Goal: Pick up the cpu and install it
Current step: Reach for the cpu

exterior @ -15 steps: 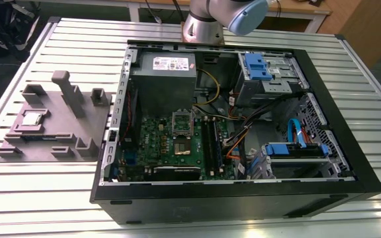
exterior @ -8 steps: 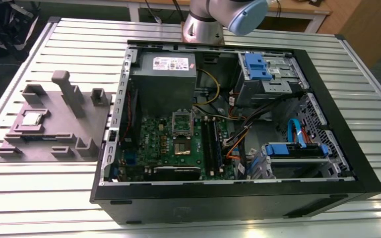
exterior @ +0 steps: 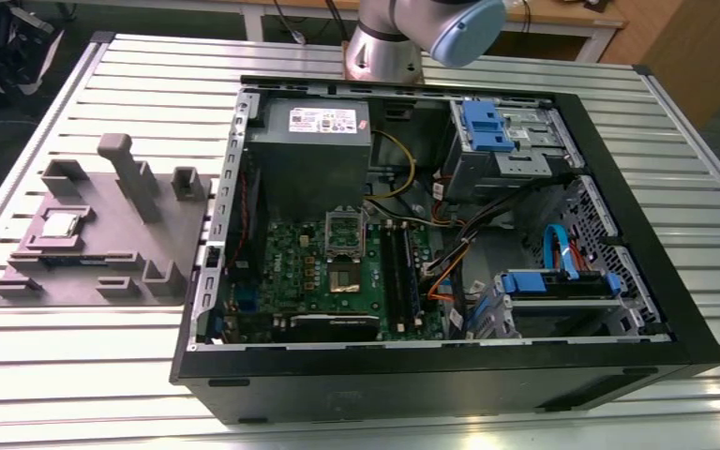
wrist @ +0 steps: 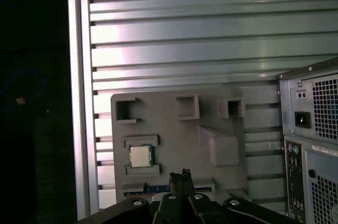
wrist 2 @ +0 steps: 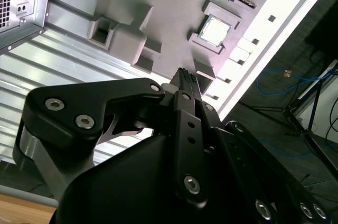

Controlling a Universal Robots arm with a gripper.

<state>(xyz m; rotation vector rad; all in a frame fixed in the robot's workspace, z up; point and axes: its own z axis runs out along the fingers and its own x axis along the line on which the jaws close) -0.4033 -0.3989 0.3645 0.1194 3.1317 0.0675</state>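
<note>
We see a ribbed aluminium table (exterior: 85,394) carrying two things: a flat grey moulded fixture plate (exterior: 97,272) near the table's edge at the exterior view's left, and beside it a large black computer case (exterior: 460,384) lying open on its side.

The small flat square cpu with a shiny silver top (exterior: 60,225) lies flat in a shallow recess of the fixture plate, close to the plate's edge at the exterior view's left. Grey blocks and posts rise from the plate around it. In both wrist views the cpu (wrist: 140,156) (wrist 2: 215,29) sits framed by low grey ridges, with nothing touching it.

The black metal gripper (wrist: 182,175) hangs above the fixture plate (wrist: 174,134), near the cpu but clear of it. Its two fingers are pressed together with nothing between them, as the second wrist view also shows (wrist 2: 186,76).

Inside the case we see a green motherboard (exterior: 335,281) with a rectangular silver metal socket frame (exterior: 344,230) near its middle. A grey power supply box with a white label (exterior: 310,141) sits at the case's far end. The silver and pale blue robot arm (exterior: 392,37) stands at the table's far edge, behind the case.
</note>
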